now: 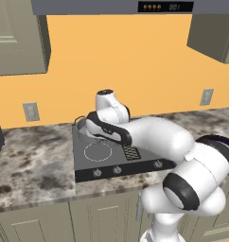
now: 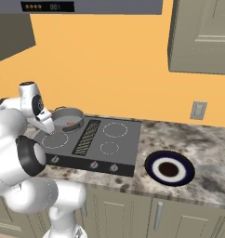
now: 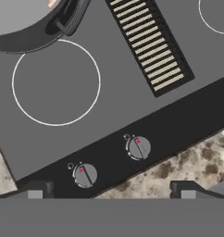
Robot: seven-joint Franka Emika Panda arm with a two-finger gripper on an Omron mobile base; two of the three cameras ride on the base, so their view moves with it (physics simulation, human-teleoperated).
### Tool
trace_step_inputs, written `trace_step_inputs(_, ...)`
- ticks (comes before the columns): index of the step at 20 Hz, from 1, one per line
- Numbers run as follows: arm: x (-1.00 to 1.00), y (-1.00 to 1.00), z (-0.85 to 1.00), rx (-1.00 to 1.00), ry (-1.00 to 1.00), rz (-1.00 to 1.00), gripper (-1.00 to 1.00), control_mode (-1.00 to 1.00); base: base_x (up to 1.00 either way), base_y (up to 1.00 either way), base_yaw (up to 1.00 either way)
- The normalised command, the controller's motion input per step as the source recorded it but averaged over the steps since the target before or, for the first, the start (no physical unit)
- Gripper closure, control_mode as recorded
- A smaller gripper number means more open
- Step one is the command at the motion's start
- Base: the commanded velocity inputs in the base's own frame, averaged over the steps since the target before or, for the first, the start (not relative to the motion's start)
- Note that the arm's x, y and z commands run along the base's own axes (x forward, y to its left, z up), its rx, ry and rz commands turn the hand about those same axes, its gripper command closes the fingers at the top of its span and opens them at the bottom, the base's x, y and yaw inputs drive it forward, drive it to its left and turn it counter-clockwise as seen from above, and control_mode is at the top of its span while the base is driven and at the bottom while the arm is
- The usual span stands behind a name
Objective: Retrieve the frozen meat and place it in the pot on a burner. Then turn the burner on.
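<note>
blue-rimmed plate (image 2: pixel 169 168): on the marbled surface (image 2: pixel 207 153), well to the right of the end effector | wall outlet (image 2: pixel 197 110): on the orange wall above the plate | second outlet (image 1: pixel 30 111): far to the end effector's left | upper cabinets (image 2: pixel 202 37): grey-green, overhead right | range hood panel (image 1: pixel 165 6): lit display, above the end effector

From the left base view the arm covers most of the pot (image 1: pixel 80 124), leaving just a sliver of rim at the cooktop's (image 1: pixel 88 158) back left corner. In the hand view the pot (image 3: pixel 21 23) is cut by the top edge, so the orange bit inside it stays unidentifiable. The fingers (image 3: pixel 35 190) show barely above the bottom band. Knob markings are plain to see in the hand view.
</note>
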Motion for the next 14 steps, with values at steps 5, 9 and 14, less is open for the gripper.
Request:
trace_step_inputs(5, -0.04, 0.03, -0.01, -0.04, 0.00, 0.11, -1.00, -1.00, 0.00, 0.00, 0.00)
trace_step_inputs(9, 0.00, 0.00, -0.03, 0.00, 0.00, 0.11, -1.00, -1.00, 0.00, 0.00, 0.00)
trace_step_inputs(14, 0.00, 0.00, -0.06, -0.01, 0.00, 0.09, -1.00, -1.00, 0.00, 0.00, 0.00)
